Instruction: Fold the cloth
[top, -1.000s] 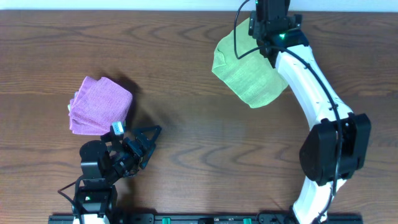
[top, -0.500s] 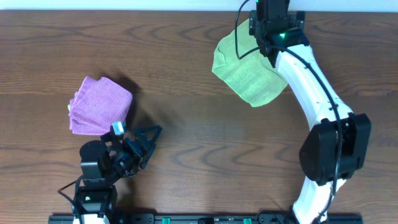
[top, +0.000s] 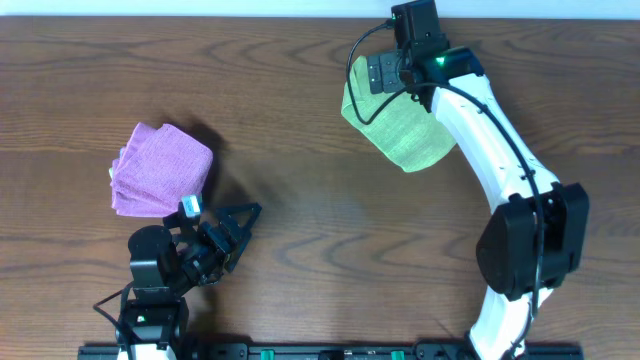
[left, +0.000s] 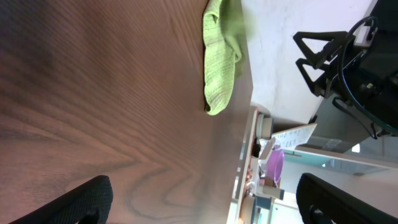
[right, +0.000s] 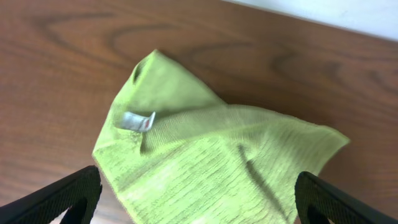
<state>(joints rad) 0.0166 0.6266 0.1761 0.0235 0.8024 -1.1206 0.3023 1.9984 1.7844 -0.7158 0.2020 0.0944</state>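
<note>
A green cloth (top: 400, 128) lies on the wooden table at the back right, partly folded. In the right wrist view the green cloth (right: 211, 162) has a white tag near one corner. My right gripper (top: 385, 72) hovers over the cloth's far edge, open and empty, fingertips wide apart (right: 196, 199). A pink folded cloth (top: 160, 170) lies at the left. My left gripper (top: 235, 225) rests near the front left, open and empty; its view shows the green cloth (left: 219, 56) far off.
The table's far edge runs just behind the green cloth, with a white wall beyond. The right arm (top: 490, 130) stretches across the right side of the table. Bare wood (top: 320, 230) lies between the two cloths.
My right gripper has shifted left and turned above the green cloth. The cloth and the left arm have not moved.
</note>
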